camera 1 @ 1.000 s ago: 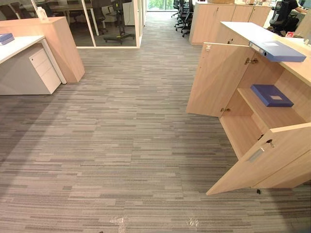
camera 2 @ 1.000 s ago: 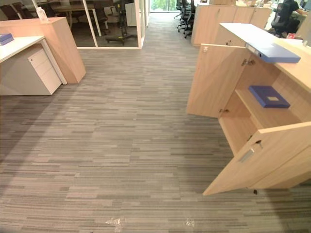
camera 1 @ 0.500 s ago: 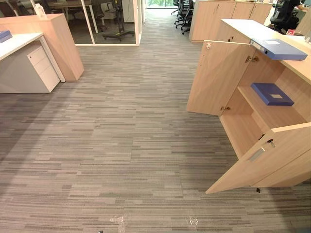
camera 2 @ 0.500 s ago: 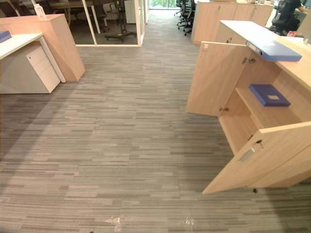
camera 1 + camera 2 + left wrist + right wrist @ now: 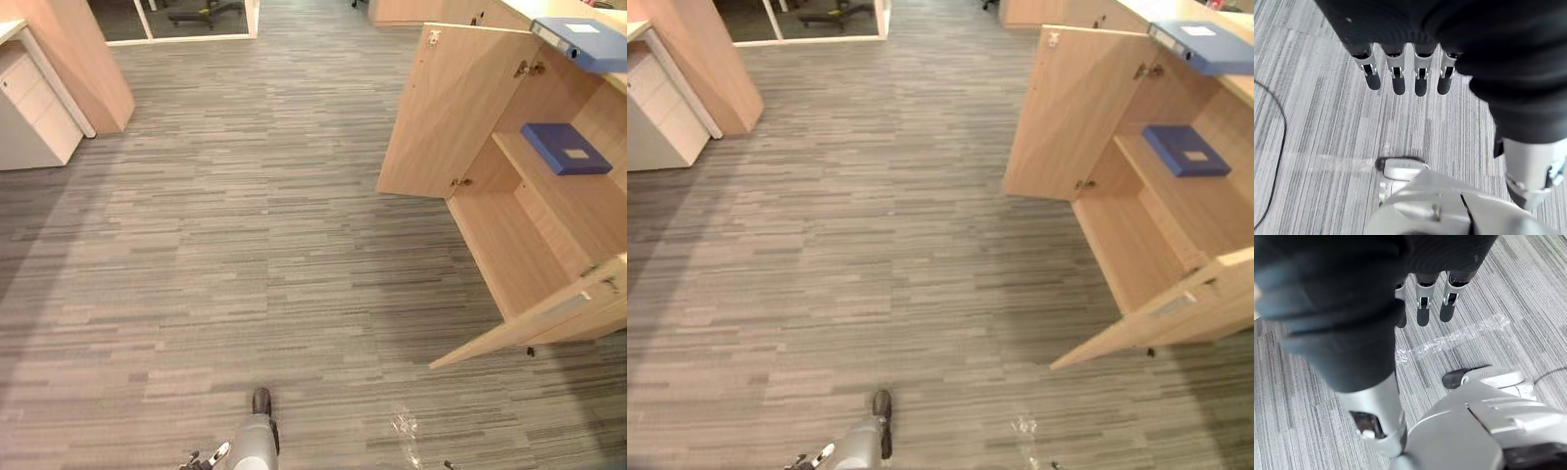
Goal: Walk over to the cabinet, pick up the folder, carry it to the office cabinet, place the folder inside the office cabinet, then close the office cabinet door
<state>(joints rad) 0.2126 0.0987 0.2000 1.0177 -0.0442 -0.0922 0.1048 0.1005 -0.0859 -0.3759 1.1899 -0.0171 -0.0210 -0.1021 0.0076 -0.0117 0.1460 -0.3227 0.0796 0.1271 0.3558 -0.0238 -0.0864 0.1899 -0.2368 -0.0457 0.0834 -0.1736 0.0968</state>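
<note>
With left hand (image 5: 1399,81) and right hand (image 5: 1422,313) both empty, fingers straight above the carpet (image 5: 245,245), the blue folder (image 5: 586,41) lies flat atop the open cabinet (image 5: 460,108), forward-right, nearer the right hand, above a second folder (image 5: 565,147) on the shelf (image 5: 549,191).

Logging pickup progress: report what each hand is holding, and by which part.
Nothing is held. The left hand and the right hand hang open over the grey striped carpet; a flat blue folder lies untouched atop the light wooden cabinet.
</note>
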